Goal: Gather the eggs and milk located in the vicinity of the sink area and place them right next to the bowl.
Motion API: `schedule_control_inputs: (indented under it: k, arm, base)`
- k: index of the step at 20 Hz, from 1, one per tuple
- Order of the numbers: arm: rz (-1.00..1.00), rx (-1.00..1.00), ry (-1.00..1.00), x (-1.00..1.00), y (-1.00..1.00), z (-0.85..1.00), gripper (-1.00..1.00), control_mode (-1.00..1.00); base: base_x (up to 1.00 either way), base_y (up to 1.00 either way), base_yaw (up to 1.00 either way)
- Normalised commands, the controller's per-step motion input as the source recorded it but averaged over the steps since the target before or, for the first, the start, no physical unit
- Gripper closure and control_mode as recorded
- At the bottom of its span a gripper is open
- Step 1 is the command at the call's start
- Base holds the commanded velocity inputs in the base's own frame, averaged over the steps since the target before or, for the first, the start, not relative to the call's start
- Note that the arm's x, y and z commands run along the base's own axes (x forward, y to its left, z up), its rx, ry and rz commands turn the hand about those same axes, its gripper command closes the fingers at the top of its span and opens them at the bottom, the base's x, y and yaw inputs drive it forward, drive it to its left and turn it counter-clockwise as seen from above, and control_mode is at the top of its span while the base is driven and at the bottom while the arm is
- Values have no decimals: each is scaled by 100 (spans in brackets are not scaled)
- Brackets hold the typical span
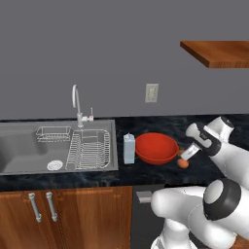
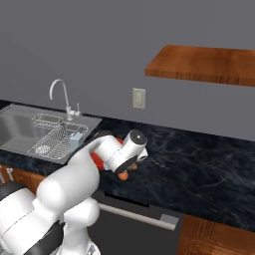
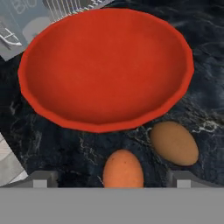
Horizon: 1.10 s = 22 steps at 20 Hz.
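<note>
Counter (image 2: 199, 169): dark marble, open and bare from the bowl toward the right end, wide passage there.
Bowl (image 1: 156, 148): red, mid-counter, blocks the middle strip.
Milk carton (image 1: 129, 148): upright, just beside the bowl's sink side; only a narrow gap between them.
Eggs (image 3: 123, 169) (image 3: 174, 142): two, on the counter at the bowl's front-right rim, near each other.
Sink (image 1: 19, 146): left end, wire racks (image 1: 88, 149) filling its right part.
Shelf (image 2: 204, 64): overhangs the right end, high above.
</note>
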Motion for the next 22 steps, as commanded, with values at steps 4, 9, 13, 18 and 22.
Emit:
schedule_control_inputs:
  k: [4, 9, 13, 18, 22]
  arm:
    - [-3, 0, 0, -24, 0, 26, -100, -100]
    - [-9, 1, 0, -24, 0, 32, -100, -100]
    - [-13, 2, 1, -18, 0, 25, -100, -100]
    - [-15, 2, 1, -17, 4, 17, -100, -100]
    - [-15, 0, 0, -19, 9, 14, -100, -100]
  base:
    - [0, 0, 0]
    - [0, 0, 0]
    - [0, 0, 0]
    - [0, 0, 0]
    - [0, 0, 0]
